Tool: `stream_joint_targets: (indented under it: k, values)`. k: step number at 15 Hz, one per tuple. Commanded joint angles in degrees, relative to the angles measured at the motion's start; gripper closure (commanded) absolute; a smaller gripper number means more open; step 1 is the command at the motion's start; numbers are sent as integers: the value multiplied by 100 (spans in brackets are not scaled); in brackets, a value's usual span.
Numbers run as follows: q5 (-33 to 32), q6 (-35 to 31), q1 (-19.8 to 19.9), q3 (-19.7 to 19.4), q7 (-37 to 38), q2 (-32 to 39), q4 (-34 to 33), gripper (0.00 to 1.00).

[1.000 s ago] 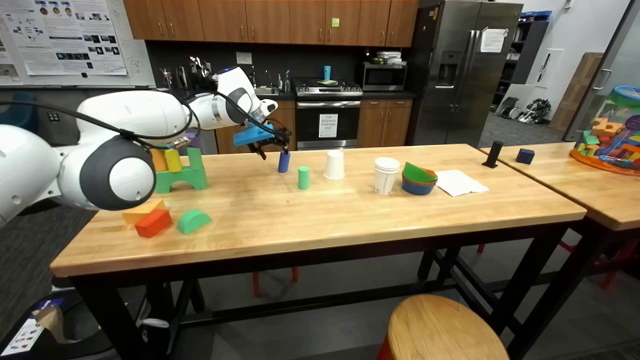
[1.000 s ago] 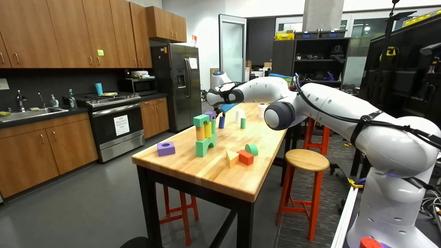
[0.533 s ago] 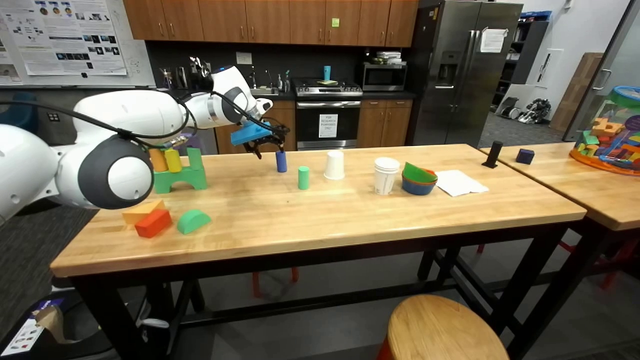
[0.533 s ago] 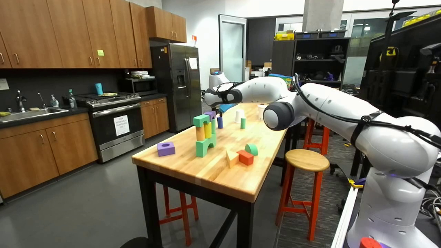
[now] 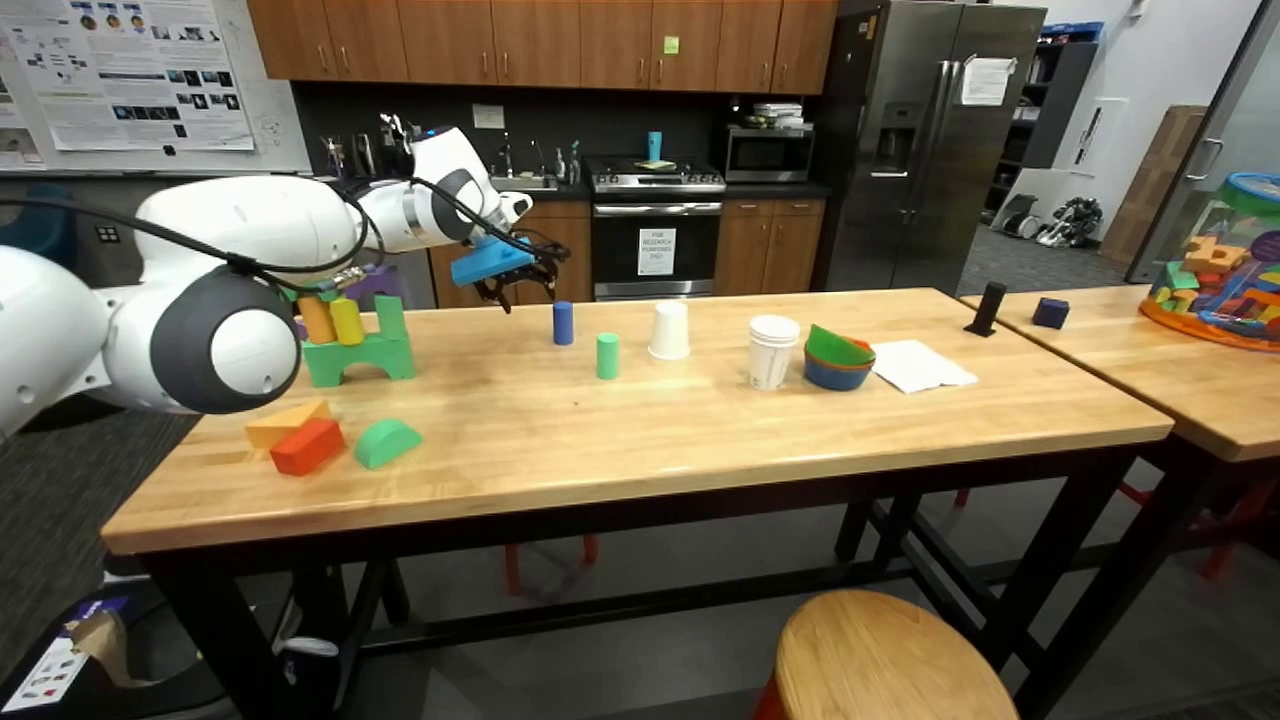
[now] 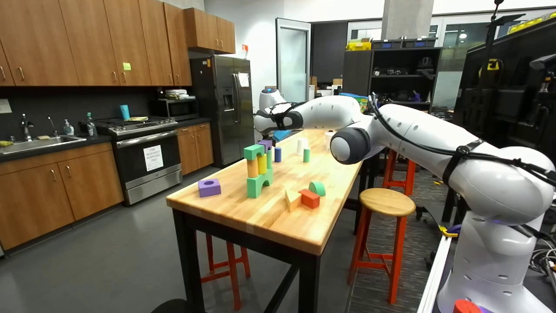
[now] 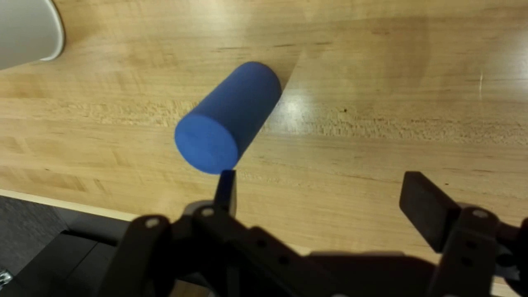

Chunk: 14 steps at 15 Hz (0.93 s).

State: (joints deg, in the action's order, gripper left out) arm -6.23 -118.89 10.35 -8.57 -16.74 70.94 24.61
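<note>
Wrist view: gripper [image 7: 319, 181] found spread wide, blue cylinder [image 7: 229, 117] near it; in an exterior view, the cylinder stands upright on the table [image 5: 600, 450], near a green cylinder [image 5: 607, 356] and white cup [image 5: 669, 330]; in an exterior view, it stands beyond the block tower [image 6: 262, 165].

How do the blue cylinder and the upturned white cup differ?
The blue cylinder is narrower than the white cup. The cylinder's sides are straight; the cup's widen toward the table. The cylinder is close by the gripper, the cup farther off. Both stand on the table, and neither is gripped.
</note>
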Motion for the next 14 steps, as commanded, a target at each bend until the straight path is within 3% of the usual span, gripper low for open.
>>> stream_joint_targets:
  k: [1,8,14]
  values:
    - [6,54,18,7,-149,-189,181,0]
    - [-125,91,44,-185,-278,-281,174,0]
    - [-17,35,245,-118,-816,-332,163,0]
